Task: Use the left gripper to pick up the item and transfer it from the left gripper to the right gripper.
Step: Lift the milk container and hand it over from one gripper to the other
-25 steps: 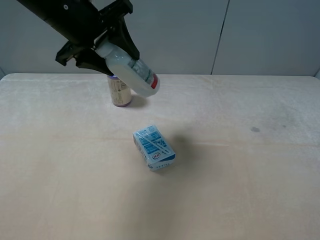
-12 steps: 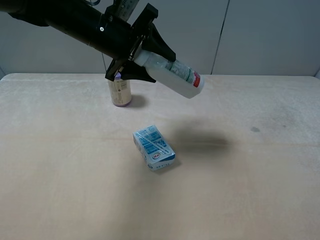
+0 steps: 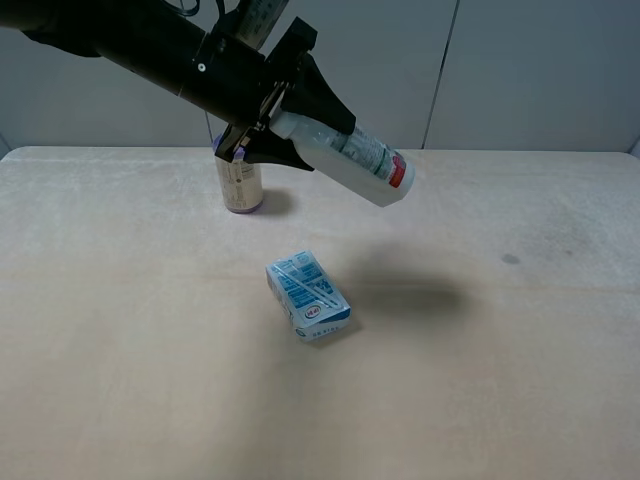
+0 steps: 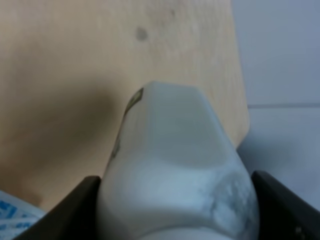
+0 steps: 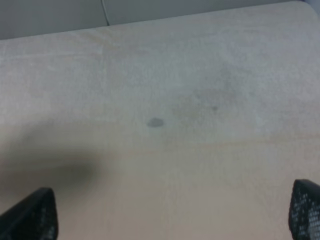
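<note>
My left gripper is shut on the cap end of the white bottle and holds it in the air above the back middle of the table. The bottle is tilted, with its red-edged base pointing down and to the right. In the left wrist view the bottle fills the frame between the two black fingers. My right gripper is out of the exterior view. Its wrist view shows only its two fingertips wide apart over bare table, holding nothing.
A purple-topped beige can stands at the back left, partly behind the left arm. A blue-and-white carton lies near the middle of the table, below the bottle. A small dark spot marks the table at the right; it also shows in the right wrist view.
The left arm has swung to the right with the bottle, from over the can to above the table's middle. In the last half second it barely shifted.
</note>
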